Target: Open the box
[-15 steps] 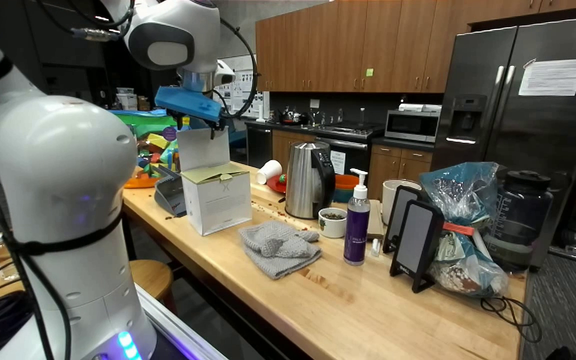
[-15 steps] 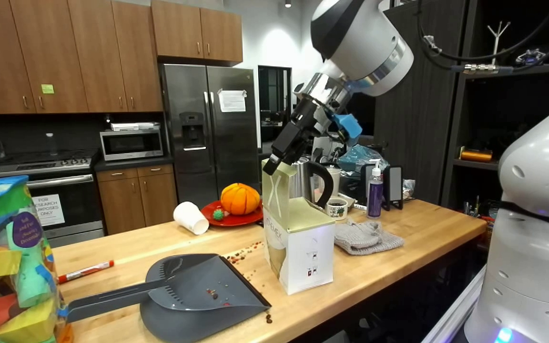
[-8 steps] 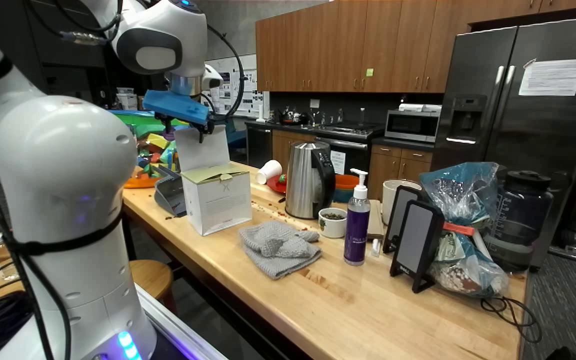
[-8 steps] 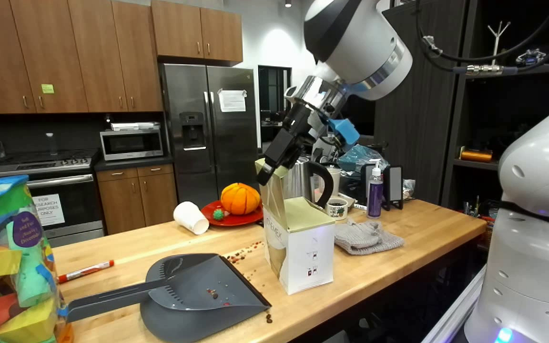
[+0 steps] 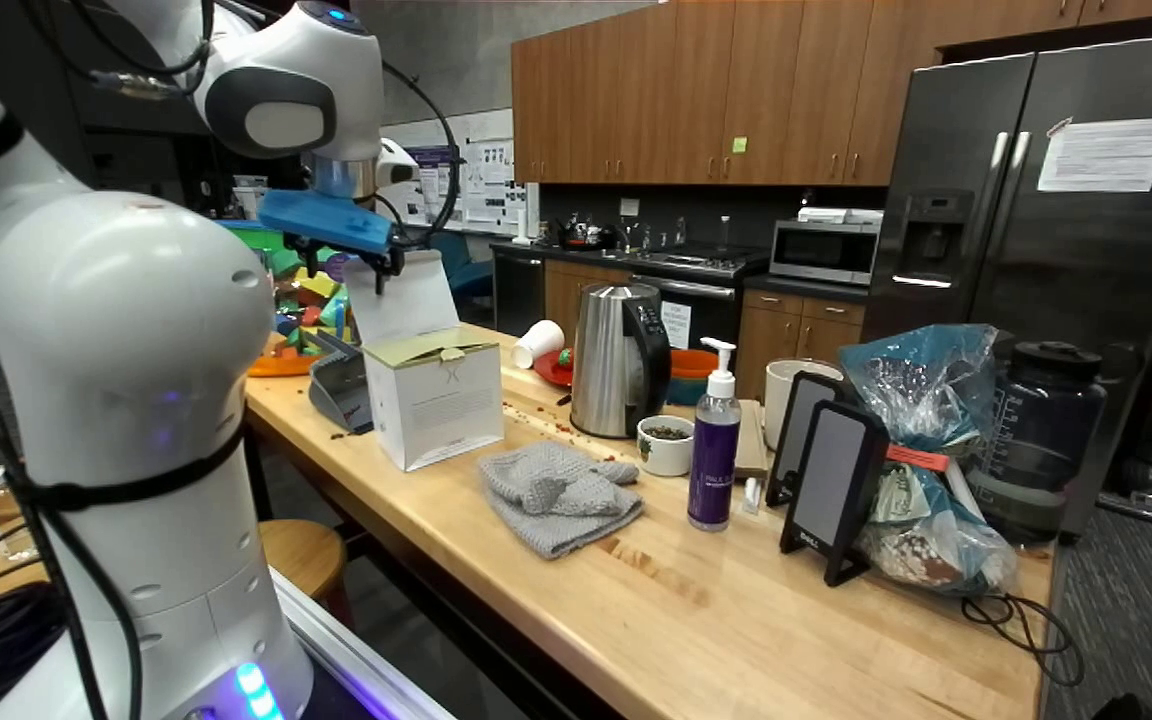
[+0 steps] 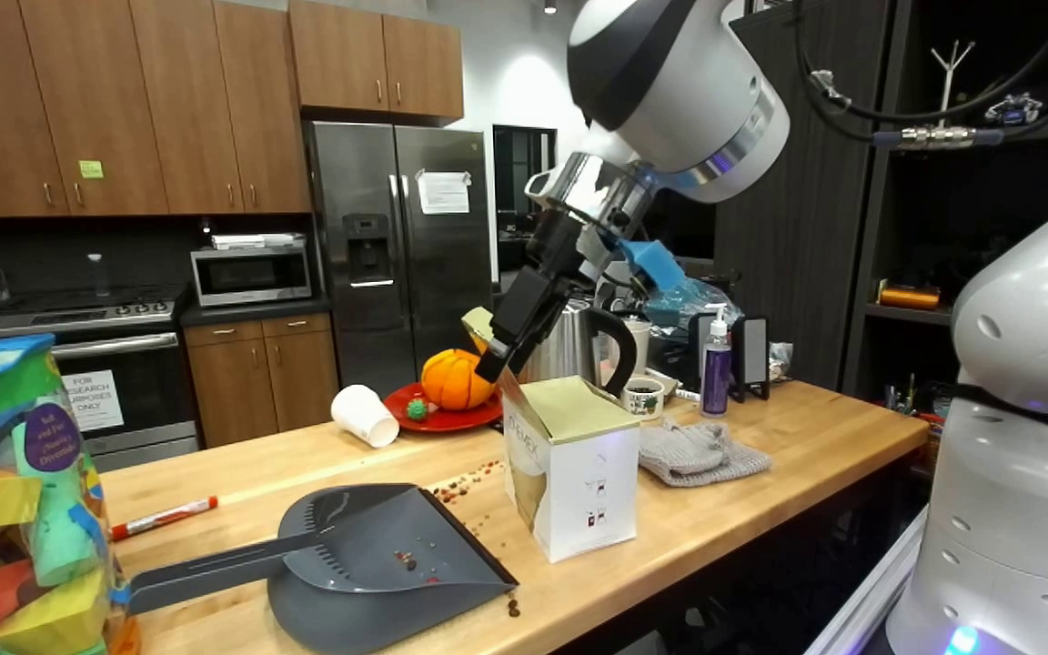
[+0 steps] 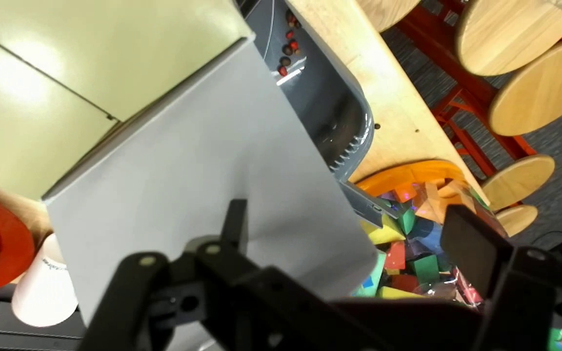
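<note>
- The white cardboard box (image 5: 436,405) stood upright on the pale wooden tabletop (image 5: 686,610).
- Its flat white-faced lid (image 5: 416,302) was raised, tilted.
- The black two-fingered tool (image 7: 344,208) hung spread beside the lid.

The arm (image 5: 136,290) is white, its cables (image 5: 455,160) and tool (image 5: 345,279) black.

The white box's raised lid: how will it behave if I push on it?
The lid will likely swing easily, since it joins the box along one creased edge. It looks like thin card, so hard pressing may bend it. The box may slide or tip too: it stands upright on a smooth wooden counter.
</note>
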Robot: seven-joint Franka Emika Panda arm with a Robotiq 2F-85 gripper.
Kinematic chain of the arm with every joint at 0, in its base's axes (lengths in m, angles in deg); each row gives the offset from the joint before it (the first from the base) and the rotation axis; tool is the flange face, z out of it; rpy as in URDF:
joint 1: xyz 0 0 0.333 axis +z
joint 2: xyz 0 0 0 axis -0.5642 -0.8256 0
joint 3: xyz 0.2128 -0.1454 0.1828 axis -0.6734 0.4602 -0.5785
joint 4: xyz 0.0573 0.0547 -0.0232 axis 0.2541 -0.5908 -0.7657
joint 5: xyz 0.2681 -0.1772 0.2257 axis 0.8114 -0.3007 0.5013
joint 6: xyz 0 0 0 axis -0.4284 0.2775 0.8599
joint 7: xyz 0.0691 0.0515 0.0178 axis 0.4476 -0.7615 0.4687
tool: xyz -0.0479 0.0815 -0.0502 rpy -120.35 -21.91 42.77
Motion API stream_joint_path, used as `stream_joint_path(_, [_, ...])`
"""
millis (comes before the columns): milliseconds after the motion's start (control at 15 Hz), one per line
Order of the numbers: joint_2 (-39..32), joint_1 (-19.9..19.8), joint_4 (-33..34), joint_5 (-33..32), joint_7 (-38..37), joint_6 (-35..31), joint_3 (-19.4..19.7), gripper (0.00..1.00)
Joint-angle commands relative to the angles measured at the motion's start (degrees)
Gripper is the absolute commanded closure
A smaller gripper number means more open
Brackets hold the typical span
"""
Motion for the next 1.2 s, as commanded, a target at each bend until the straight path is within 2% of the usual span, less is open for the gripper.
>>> stream_joint_path(0, [1.31, -0.65, -0.42, 1.44, -0.84, -0.56, -2.84, 0.00])
stream_joint_path(400, [-0.43, -2.35, -0.03, 1.56, 0.84, -4.03, -6.25, 0.00])
stream_joint_path(667, [-2.07, -3.10, -0.07, 2.87, 4.32, -4.84, -4.99, 0.00])
stream_joint_path(1133, [-5.00, -3.37, -0.27, 8.84, 12.39, -3.64, -3.08, 0.00])
